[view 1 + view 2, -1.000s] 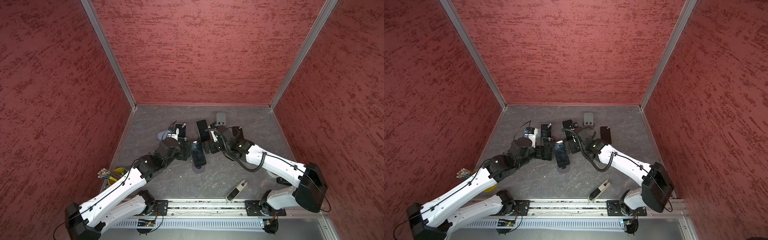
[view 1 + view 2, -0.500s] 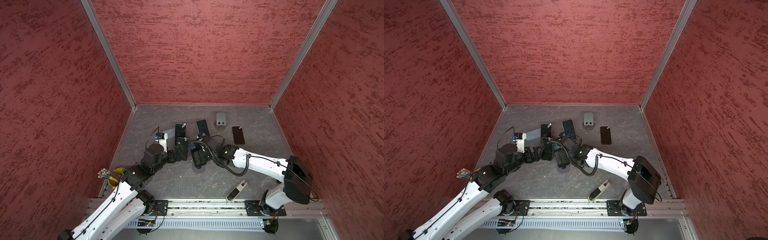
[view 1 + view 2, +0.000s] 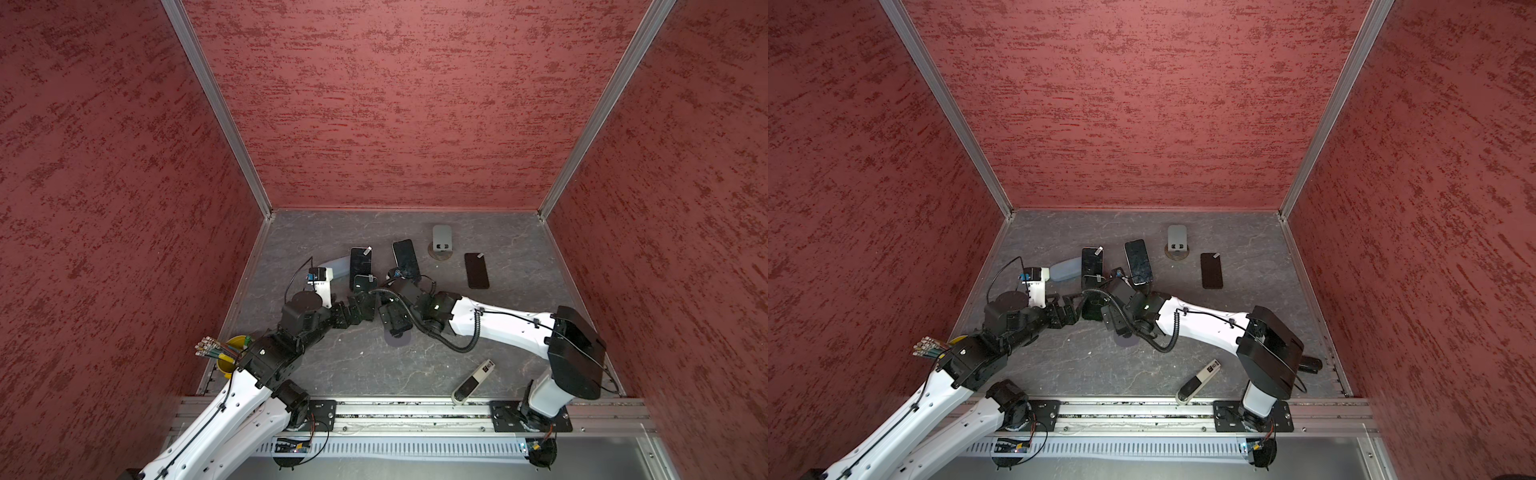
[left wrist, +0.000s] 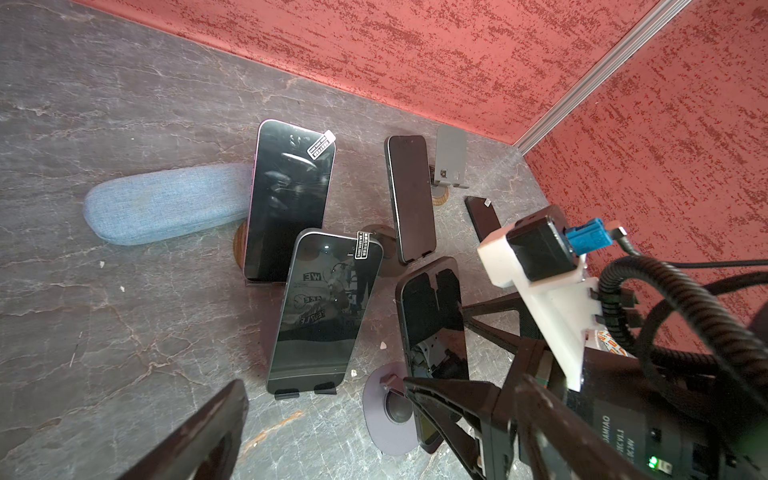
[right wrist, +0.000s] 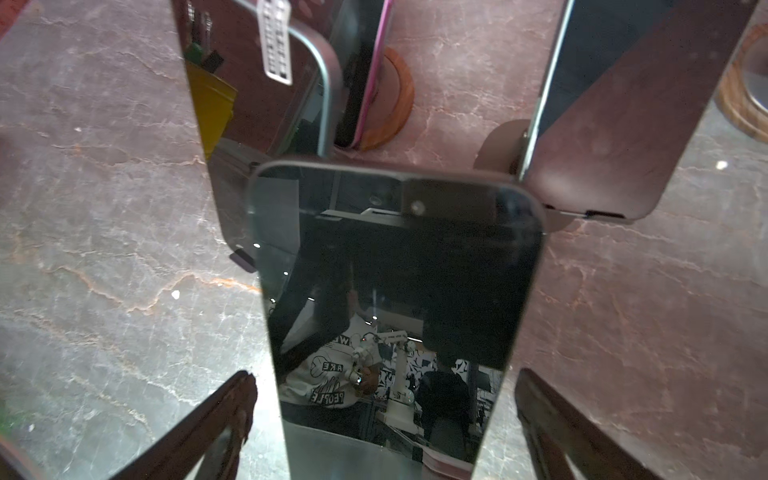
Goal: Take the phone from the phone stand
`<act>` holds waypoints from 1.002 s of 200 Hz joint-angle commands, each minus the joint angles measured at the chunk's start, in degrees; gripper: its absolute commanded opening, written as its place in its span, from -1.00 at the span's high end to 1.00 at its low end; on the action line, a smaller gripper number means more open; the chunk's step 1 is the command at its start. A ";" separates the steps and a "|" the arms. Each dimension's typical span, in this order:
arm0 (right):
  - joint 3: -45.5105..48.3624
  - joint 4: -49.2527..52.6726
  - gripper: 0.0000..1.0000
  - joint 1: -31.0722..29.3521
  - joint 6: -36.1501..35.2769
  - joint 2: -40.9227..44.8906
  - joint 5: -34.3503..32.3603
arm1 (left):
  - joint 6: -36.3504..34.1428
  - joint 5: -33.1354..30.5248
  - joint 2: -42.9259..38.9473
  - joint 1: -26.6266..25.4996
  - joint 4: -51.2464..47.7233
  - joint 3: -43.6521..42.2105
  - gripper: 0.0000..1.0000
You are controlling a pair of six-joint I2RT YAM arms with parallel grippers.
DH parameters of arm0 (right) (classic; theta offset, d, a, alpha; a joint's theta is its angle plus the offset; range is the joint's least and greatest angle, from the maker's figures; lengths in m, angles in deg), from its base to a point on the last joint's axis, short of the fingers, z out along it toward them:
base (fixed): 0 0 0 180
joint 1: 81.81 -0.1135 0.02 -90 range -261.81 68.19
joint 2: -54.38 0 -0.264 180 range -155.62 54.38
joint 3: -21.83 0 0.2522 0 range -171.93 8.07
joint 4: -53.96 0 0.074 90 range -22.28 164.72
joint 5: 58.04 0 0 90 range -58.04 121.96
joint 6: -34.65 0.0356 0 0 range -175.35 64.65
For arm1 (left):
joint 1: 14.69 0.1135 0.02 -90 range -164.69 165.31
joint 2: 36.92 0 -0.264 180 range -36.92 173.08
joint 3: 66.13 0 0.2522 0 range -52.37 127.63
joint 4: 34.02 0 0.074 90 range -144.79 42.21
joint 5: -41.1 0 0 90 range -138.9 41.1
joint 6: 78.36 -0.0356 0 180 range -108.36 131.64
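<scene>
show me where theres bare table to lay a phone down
Bare: the front strip between the left arm and the grey device; the back right corner past the flat phone. Crowded: the middle, around the propped phones and the right arm.

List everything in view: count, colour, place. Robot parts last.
Phones on stands: four, black screens, clustered mid-table.
Flat phone: one, black, right of the cluster.
Empty stand: one, grey, near the back wall.
Case: one, blue-grey, left of the cluster.
Cup of pencils: one, yellow, front left edge.
Slim device: one, silver and black, front right.
Table: one, grey marbled.
Left gripper: one, black, open, beside the cluster.
Right gripper: one, black, open, fingers either side of the frontmost phone.
</scene>
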 commanded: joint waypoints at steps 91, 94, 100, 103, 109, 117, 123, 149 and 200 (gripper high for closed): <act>-1.88 0.87 -0.48 -0.54 4.31 -2.22 -3.51 | -0.28 0.67 -0.31 0.59 0.80 -0.72 -0.99; -1.87 0.85 -0.46 -0.54 4.27 -2.15 -3.49 | -0.29 0.67 -0.21 0.59 0.78 -0.65 -0.99; -1.87 0.77 -0.44 -0.54 4.16 -2.00 -3.49 | -0.29 0.66 -0.12 0.63 0.81 -0.65 -0.99; -1.79 0.70 -0.43 -0.54 4.17 -1.87 -3.49 | -0.28 0.67 -0.15 0.59 0.86 -0.67 -0.99; -1.70 0.55 -0.40 -0.54 4.09 -1.67 -3.41 | -0.29 0.71 -0.04 0.59 0.88 -0.63 -0.99; -1.60 0.41 -0.38 -0.54 3.92 -1.30 -3.40 | -0.29 0.76 0.16 0.63 0.84 -0.56 -0.99; -1.54 0.33 -0.36 -0.54 3.92 -1.06 -3.40 | -0.29 0.85 0.28 0.60 0.82 -0.55 -0.99; -1.51 -0.22 -0.31 -0.54 3.28 0.39 -3.74 | -0.28 1.11 0.89 0.59 1.00 -0.33 -0.99; -1.51 -1.07 -0.29 0.19 1.72 3.90 -4.20 | -0.42 2.40 2.19 0.59 1.81 0.33 -0.99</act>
